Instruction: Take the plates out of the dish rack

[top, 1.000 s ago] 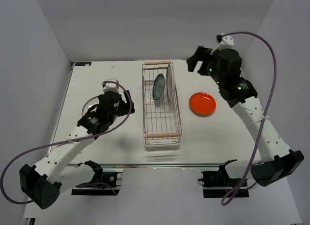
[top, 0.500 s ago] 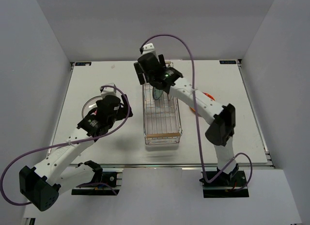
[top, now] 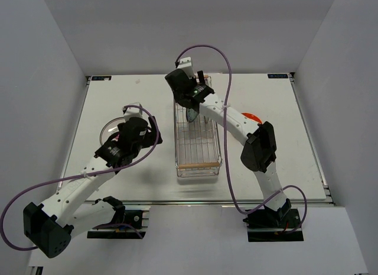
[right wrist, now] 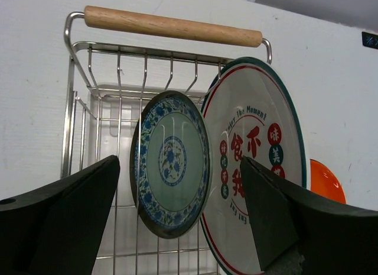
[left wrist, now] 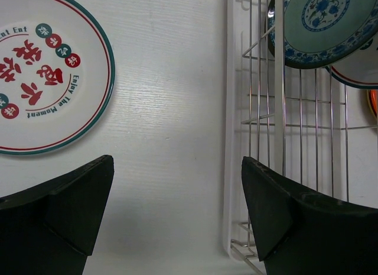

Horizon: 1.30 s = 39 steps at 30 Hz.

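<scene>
Right tool (right wrist: 179, 168) gaping wide, gripping nothing, poised right in front of the blue floral plate (right wrist: 171, 139), upright in the dish rack (right wrist: 171, 26), with the red-lettered white plate (right wrist: 260, 162) just beyond. Left tool (left wrist: 177, 168) spread wide too, empty, over the counter (left wrist: 171, 109) beside the rack.

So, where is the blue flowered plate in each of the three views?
Top view: the blue plate stands at the far end of the rack, partly under the right arm.
Left wrist: plate at top right.
Right wrist: plate in the centre, upright.
Shared landmark: the wire rack.
</scene>
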Tool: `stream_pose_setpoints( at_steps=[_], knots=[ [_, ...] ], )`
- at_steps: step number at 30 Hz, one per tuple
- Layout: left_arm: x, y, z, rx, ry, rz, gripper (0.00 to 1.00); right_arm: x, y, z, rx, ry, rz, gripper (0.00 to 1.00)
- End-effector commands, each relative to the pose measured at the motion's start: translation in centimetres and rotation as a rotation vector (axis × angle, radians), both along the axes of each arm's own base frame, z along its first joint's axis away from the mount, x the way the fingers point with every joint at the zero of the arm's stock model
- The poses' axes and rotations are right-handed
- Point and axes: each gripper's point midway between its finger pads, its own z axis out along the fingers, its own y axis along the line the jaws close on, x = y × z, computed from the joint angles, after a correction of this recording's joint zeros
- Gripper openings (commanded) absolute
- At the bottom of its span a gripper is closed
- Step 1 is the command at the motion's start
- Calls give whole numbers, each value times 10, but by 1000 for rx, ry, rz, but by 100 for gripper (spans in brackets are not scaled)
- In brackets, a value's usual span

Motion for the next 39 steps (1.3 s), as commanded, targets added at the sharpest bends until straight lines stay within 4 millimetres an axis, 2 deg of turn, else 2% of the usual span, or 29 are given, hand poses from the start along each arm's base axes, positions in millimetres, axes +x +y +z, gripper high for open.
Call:
stream_pose_setpoints(
  at_steps=[1,6,11,17,18,23,28,29,39],
  knots=[
    [-1,-2,7,-23,-27,-10,98,14,-3,-6,68,8,-30,86],
    [0,1,9,-24,-34,3,98,22,-7,-32,100,79,-22,84],
    [-2,2,3,-22,-22,6,98,23,-5,-50,125,114,-19,77],
    [-4,3,1,-31,-28,5,98,24,-6,-62,136,139,-41,71],
    [-4,3,2,-34,-33,5,98,23,-6,-63,144,141,-48,68],
    [-5,6,1,-28,-32,15,98,23,-4,-66,174,155,-48,58],
    [-7,9,2,-33,-39,25,98,23,-5,-63,188,145,-67,42],
    [-8,8,3,-36,-41,24,98,23,-7,-61,190,140,-73,37],
    [-6,9,1,-23,-30,32,98,22,-14,-33,182,72,-70,15]
  ],
)
